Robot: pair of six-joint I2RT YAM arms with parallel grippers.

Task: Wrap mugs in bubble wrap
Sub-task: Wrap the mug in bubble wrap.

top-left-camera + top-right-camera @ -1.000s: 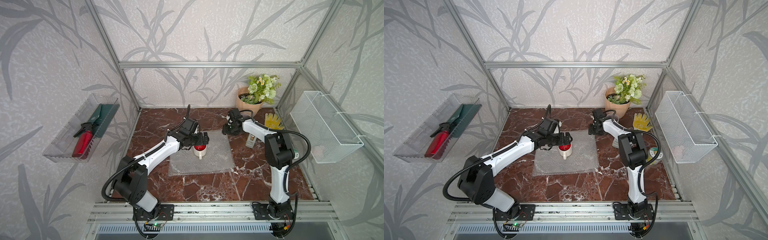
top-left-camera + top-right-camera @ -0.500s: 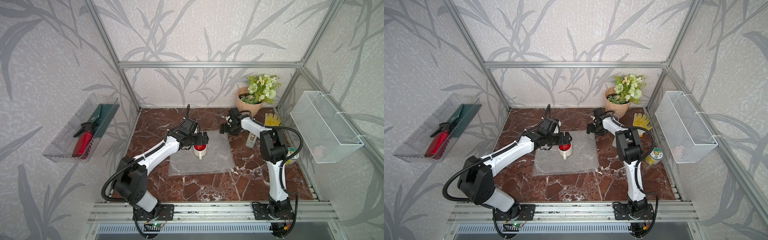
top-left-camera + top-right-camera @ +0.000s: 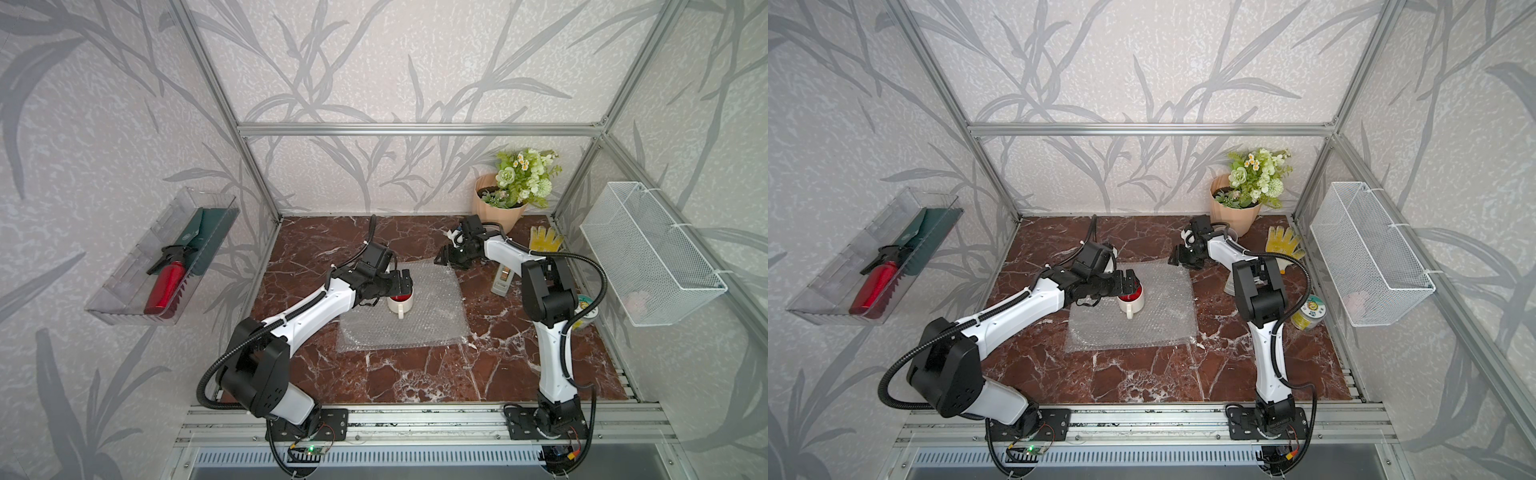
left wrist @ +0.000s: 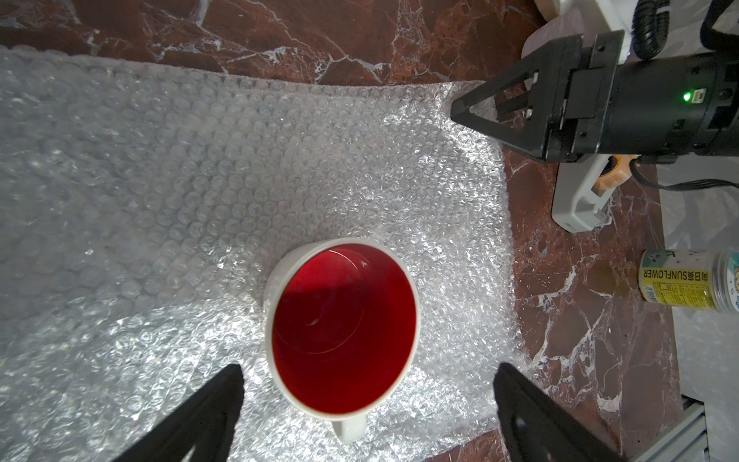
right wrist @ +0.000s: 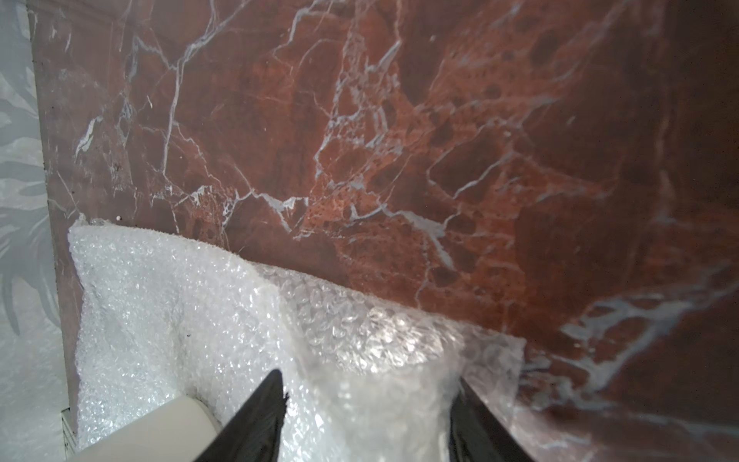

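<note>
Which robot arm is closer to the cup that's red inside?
Left. The left end effector hovers open above the cup; the right end effector is at the far corner of the bubble wrap.

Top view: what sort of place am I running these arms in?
Most likely a staged robot test cell dressed as a gardening corner: an aluminium frame encloses a marble-patterned tabletop, with a flowerpot and a yellow glove at the back.

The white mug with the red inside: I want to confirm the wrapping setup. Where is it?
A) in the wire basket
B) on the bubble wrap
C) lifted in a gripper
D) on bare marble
B: the mug stands upright on the bubble wrap sheet, with wrap showing all around its base.
</note>
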